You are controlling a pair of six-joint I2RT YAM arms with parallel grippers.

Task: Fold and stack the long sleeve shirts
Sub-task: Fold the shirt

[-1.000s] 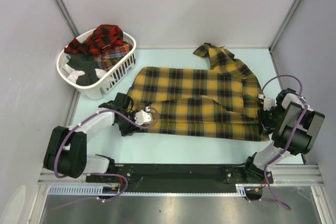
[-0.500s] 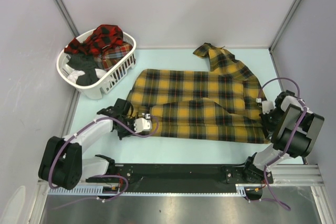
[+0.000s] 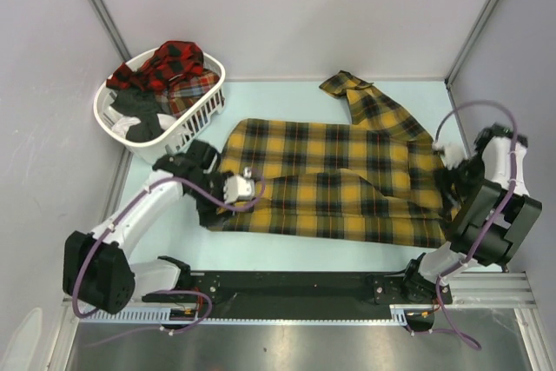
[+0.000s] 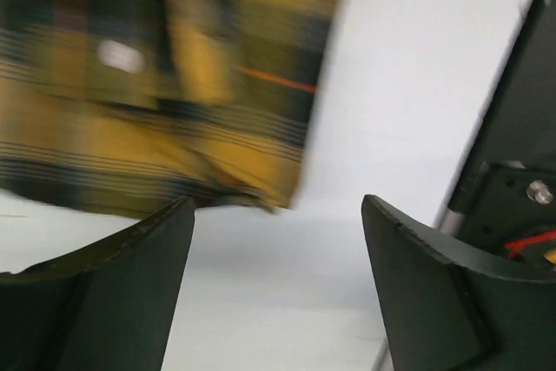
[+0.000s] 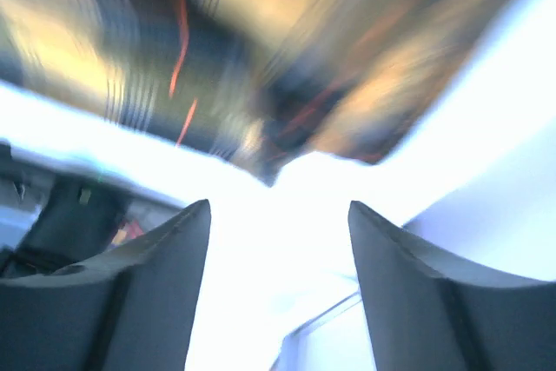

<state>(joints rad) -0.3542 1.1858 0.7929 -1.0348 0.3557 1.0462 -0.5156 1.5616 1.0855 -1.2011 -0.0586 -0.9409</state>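
Observation:
A mustard-yellow plaid long sleeve shirt (image 3: pixel 339 171) lies spread flat across the table, with one sleeve (image 3: pixel 369 102) reaching toward the back. My left gripper (image 3: pixel 211 208) is at the shirt's near left corner. It is open and empty in the left wrist view (image 4: pixel 278 215), with the blurred shirt edge (image 4: pixel 130 84) just ahead of it. My right gripper (image 3: pixel 449 182) is at the shirt's right edge. It is open and empty in the right wrist view (image 5: pixel 280 215), with blurred plaid cloth (image 5: pixel 217 58) in front. Red-and-black plaid shirts (image 3: pixel 169 62) lie bunched in the basket.
A white laundry basket (image 3: pixel 195 119) stands at the back left, close to the shirt's left end and my left arm. It also holds dark and white cloth. The black base rail (image 3: pixel 287 284) runs along the table's near edge. Grey walls close in the table at the back and on both sides.
The shirt's near edge has been drawn toward the front and now lies flatter. My left wrist has moved up. My right wrist has swung out to the right.

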